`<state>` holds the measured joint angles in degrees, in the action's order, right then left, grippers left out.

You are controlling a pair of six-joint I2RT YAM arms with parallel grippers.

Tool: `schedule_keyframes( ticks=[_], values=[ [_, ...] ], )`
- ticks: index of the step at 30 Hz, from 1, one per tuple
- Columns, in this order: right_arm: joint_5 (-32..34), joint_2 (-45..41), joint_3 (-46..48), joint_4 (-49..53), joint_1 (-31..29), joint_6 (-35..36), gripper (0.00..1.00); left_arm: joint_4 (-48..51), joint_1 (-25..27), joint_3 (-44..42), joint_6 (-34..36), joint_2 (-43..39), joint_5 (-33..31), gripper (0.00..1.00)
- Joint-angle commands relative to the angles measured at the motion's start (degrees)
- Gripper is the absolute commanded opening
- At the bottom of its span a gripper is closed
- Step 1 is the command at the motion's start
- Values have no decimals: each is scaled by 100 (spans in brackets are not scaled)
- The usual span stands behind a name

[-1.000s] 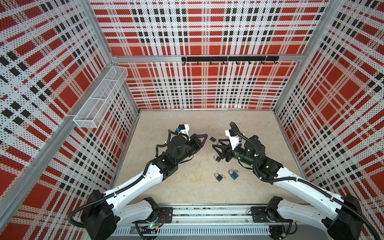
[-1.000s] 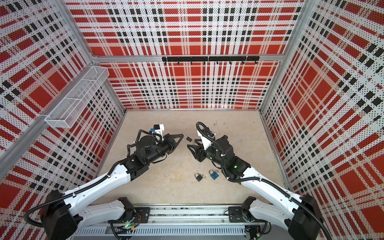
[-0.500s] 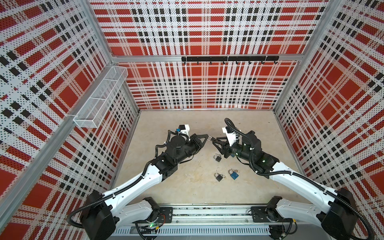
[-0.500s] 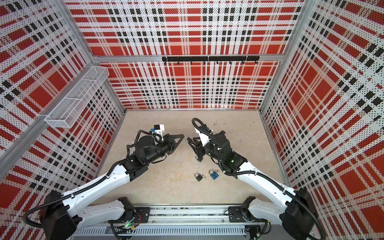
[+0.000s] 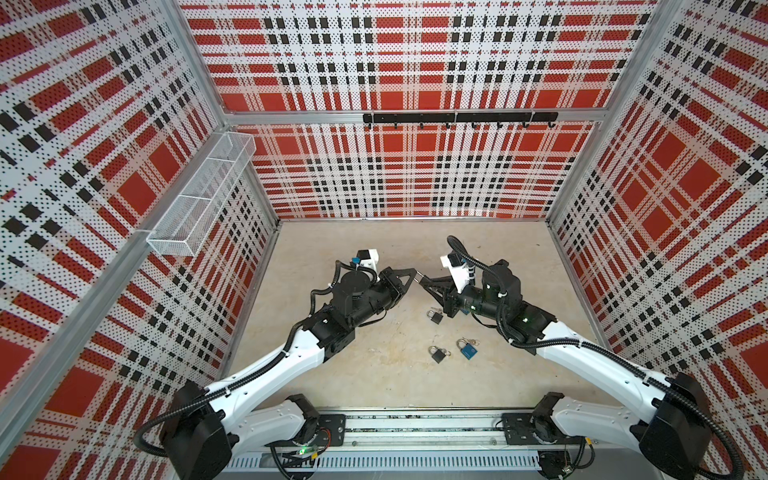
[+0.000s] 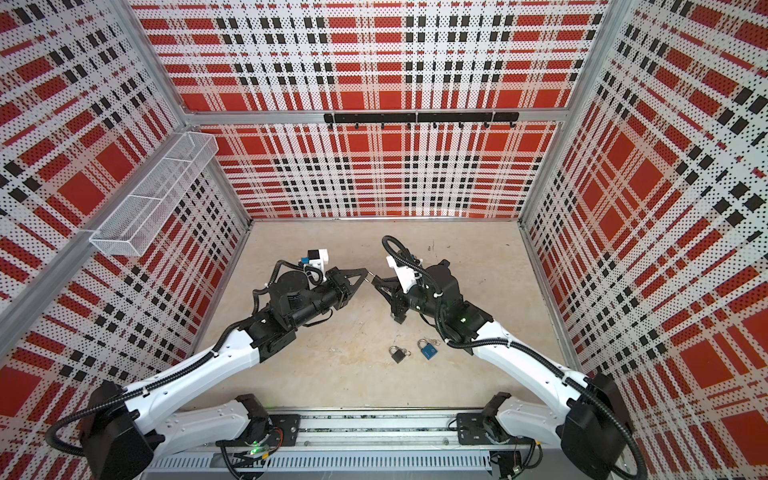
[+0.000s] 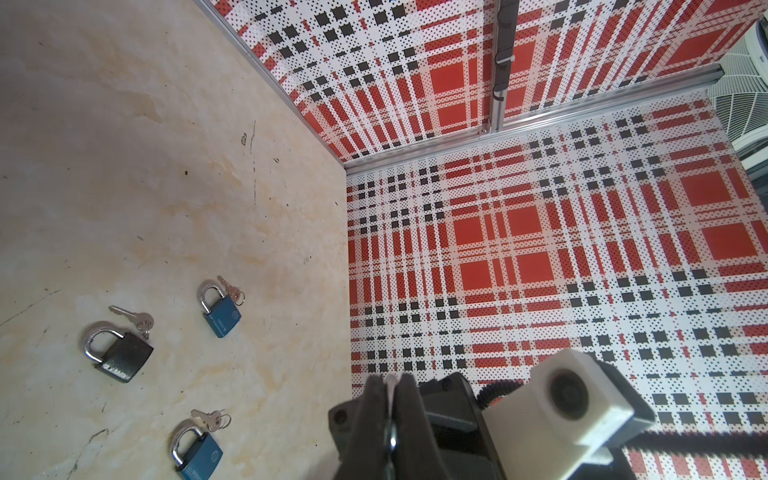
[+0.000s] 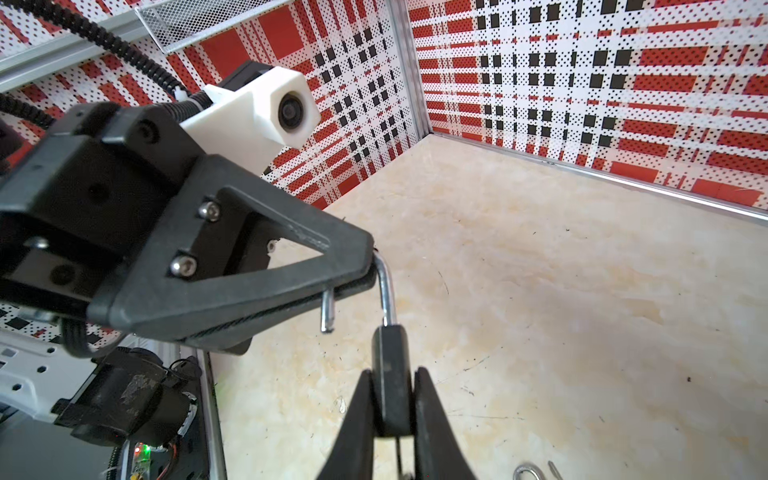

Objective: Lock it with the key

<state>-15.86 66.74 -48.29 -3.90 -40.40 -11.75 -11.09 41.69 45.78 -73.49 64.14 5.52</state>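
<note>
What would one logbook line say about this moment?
left gripper: shut on open shackle | right gripper: shut on black padlock body | state: held above table

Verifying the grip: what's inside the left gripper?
Left gripper pinches the open shackle of a black padlock; both legs stick out, but the gripper covers the bend. Right gripper clamps the body.

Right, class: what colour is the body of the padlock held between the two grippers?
Black; the padlock shows best in the right wrist view.
</note>
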Motion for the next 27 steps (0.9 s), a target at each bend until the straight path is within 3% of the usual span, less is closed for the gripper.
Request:
schedule_keyframes(
  ticks=[1,9,13,16,27],
  values=[
    [6,-2,-195,-330,29,-29,0,-235,10,44,-103,-9,121,0],
    [-122,-143,-209,-276,52,-259,0,-232,-131,1,11,20,331,1],
    [-300,-139,-503,238,76,-391,0,-227,-283,8,319,9,564,28],
    [-422,-187,-675,646,81,-492,0,-166,-514,22,534,6,859,37],
    [-1332,-389,-1034,1824,185,-645,0,1334,-1190,621,2252,-57,2345,38]
  ],
)
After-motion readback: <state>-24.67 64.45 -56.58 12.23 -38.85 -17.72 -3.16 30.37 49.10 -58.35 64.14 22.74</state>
